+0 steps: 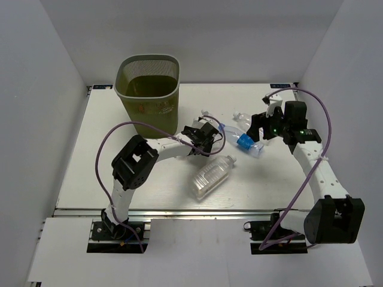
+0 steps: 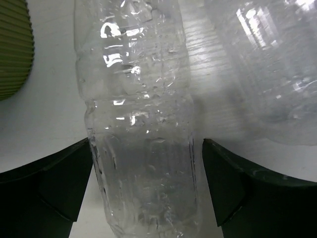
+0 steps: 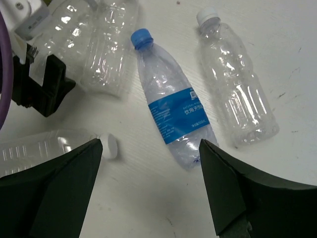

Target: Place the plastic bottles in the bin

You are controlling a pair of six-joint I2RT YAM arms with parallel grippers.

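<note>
The olive-green mesh bin [image 1: 148, 89] stands at the back left; its wall shows in the left wrist view [image 2: 12, 49]. My left gripper [image 1: 209, 139] is open, its jaws on either side of a clear bottle [image 2: 141, 124] lying on the table, with a gap on the right side. A second clear bottle [image 2: 262, 64] lies beside it. My right gripper [image 1: 258, 128] is open and empty above the table [image 3: 151, 183]. Below it lie a blue-capped, blue-labelled bottle [image 3: 173, 109] and a white-capped clear bottle [image 3: 235, 84]. The larger ribbed bottle [image 1: 210, 176] lies nearer the front.
The ribbed bottle's white cap [image 3: 111, 146] sits well below my right gripper's left finger [image 3: 54, 188]. The left gripper's black body [image 3: 44, 89] shows in the right wrist view beside two clear bottles [image 3: 104, 44]. White walls close in the table.
</note>
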